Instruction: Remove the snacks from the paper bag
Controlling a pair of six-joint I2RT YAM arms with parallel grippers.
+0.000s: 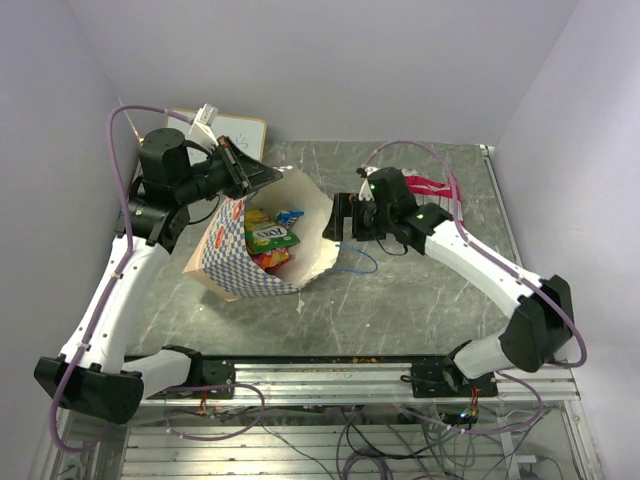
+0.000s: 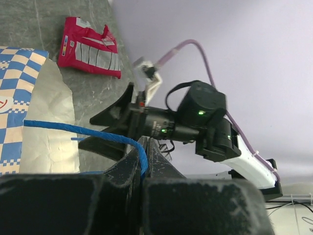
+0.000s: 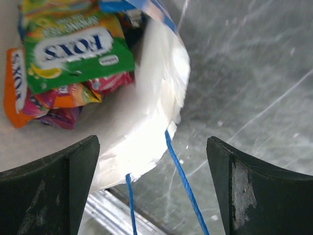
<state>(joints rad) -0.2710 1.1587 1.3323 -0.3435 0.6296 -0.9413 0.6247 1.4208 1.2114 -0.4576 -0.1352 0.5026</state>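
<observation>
From above, the bag [image 1: 245, 268] sits on the table [image 1: 400, 300] between the two arms, cream paper over a blue-checked band, with its mouth gaping up and toward the right arm. Only a few snacks [image 1: 270, 238] show in the opening, and whatever lies deeper is hidden. The left gripper [image 1: 262, 177] is at the far rim, its tips hard to make out there. A red packet [image 1: 432, 186] lies on the table, half hidden behind the right arm. The left wrist view settles it: the fingers are pinched tight on the blue handle [image 2: 88, 131]. In the right wrist view the right gripper [image 3: 151, 142] stands wide, holding nothing, over the bag's white rim and the other cord [image 3: 186, 196]. A green packet [image 3: 73, 49] lies on top of orange and purple ones, which are partly covered by it.
</observation>
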